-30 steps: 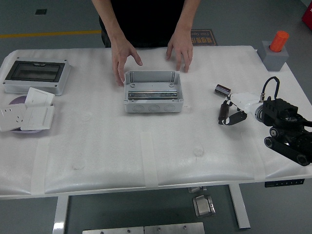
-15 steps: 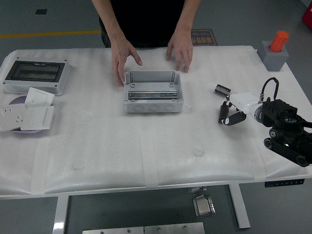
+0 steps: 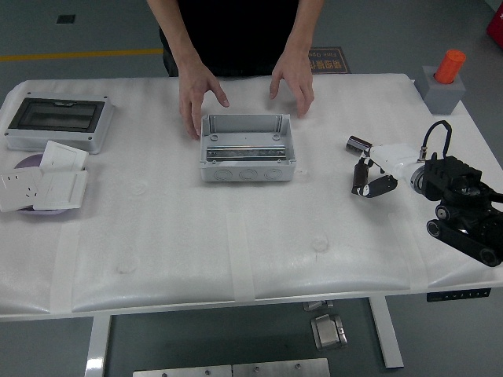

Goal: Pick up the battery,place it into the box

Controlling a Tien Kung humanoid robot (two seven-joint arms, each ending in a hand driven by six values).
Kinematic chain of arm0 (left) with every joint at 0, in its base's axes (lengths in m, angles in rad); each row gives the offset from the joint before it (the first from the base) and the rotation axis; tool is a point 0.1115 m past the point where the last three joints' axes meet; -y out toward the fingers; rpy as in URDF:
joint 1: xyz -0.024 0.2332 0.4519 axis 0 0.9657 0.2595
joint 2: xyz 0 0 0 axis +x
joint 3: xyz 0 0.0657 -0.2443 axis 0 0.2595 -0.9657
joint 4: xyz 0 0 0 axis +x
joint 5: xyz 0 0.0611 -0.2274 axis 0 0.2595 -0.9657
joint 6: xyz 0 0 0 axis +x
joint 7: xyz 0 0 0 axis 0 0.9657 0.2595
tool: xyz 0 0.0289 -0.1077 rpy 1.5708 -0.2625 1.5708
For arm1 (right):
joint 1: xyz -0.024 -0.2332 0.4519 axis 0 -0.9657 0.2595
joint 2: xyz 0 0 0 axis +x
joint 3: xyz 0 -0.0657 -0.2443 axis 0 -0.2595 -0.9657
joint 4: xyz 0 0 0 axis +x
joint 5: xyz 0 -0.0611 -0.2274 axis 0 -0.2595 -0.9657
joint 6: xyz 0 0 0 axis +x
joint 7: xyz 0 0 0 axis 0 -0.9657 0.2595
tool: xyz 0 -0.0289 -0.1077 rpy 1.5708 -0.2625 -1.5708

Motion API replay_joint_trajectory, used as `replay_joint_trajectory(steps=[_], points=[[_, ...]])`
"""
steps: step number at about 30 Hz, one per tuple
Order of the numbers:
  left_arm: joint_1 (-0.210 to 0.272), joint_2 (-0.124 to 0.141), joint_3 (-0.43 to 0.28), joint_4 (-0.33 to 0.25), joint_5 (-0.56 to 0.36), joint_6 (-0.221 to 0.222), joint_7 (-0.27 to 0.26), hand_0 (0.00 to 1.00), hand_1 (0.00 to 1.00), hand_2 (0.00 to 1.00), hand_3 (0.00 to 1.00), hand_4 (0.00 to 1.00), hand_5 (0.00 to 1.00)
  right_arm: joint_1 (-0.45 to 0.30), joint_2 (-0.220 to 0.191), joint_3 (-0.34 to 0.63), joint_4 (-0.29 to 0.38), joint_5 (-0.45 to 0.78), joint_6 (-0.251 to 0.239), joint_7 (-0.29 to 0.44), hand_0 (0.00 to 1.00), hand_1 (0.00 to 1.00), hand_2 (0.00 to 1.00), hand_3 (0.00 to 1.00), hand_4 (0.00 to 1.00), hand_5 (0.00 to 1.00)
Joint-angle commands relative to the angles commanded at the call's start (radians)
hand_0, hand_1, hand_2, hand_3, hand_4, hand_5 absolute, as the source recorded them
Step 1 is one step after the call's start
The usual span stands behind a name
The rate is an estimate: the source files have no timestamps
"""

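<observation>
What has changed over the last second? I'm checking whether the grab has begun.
The right hand has shifted slightly up and right, its fingers around a dark battery; whether it is lifted is unclear. The person's hand rose a little behind the box. The second battery and the box stayed put.
</observation>
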Motion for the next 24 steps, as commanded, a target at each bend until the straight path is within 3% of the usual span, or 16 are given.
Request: replay_joint_trajectory(steps=[7,13,19,24], points=[[0.003,0.001,0.013,0.003,-0.011,0.001,-0.001,0.591,0.631,0.572,0.714,0.676,0.240,0.011,-0.008,0.039,0.090,-0.031,0.000,-0.012,0.525,0.504,0.684,0.687,0.760,0.467],[0.003,0.001,0.021,0.006,-0.019,0.001,-0.002,0.591,0.632,0.575,0.715,0.677,0.240,0.049,0.029,0.073,0.158,-0.054,0.005,-0.024,0.524,0.505,0.683,0.683,0.756,0.464],[0.002,0.001,0.023,0.005,-0.022,0.001,-0.002,0.592,0.632,0.577,0.717,0.678,0.240,0.083,0.088,0.098,0.143,-0.058,0.008,-0.028,0.527,0.506,0.682,0.682,0.750,0.461],[0.003,0.001,0.039,0.007,-0.038,0.000,-0.001,0.591,0.632,0.580,0.717,0.680,0.241,0.114,0.159,0.115,0.092,-0.052,0.010,-0.029,0.527,0.505,0.682,0.683,0.749,0.461]])
